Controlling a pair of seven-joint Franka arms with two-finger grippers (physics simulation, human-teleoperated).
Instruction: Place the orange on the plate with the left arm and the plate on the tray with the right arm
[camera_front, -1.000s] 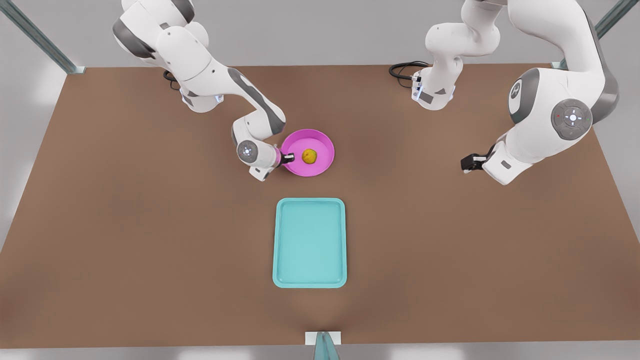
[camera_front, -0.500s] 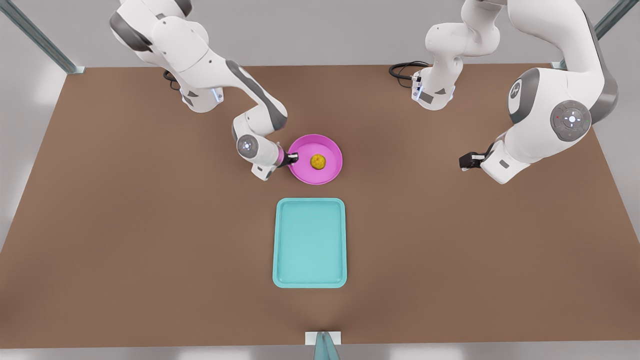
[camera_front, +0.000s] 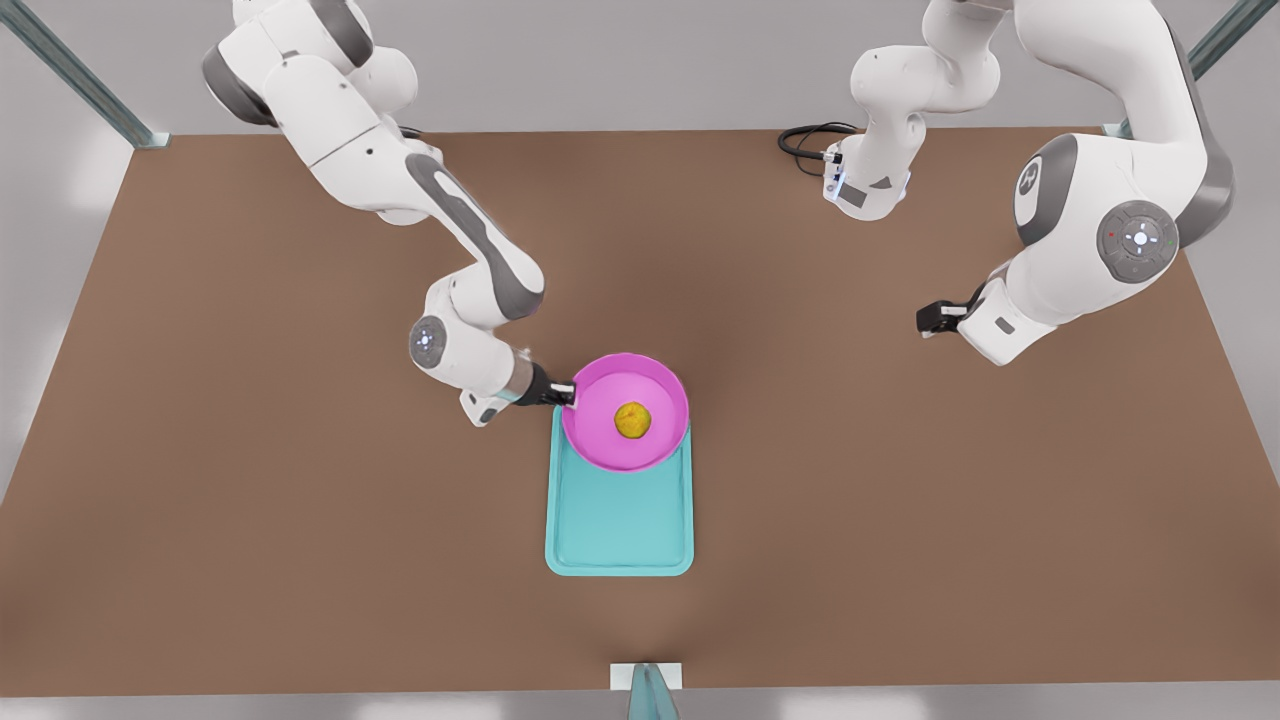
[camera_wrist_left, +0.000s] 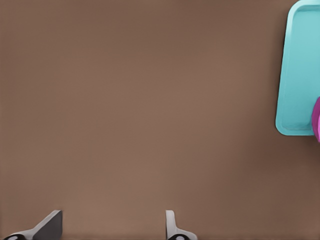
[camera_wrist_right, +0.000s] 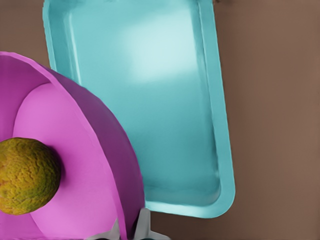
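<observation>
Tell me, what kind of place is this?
Likely a simulated robot test bench, not a real room: two white arms stand at a bare brown table, and the right gripper carries a pink plate over a teal tray.

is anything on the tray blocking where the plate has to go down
Nothing visible does. The tray floor is bare. The right end effector grips the rim of the plate, which carries the orange above the tray's far end.

Even bright light, soft shadows, crisp render
</observation>
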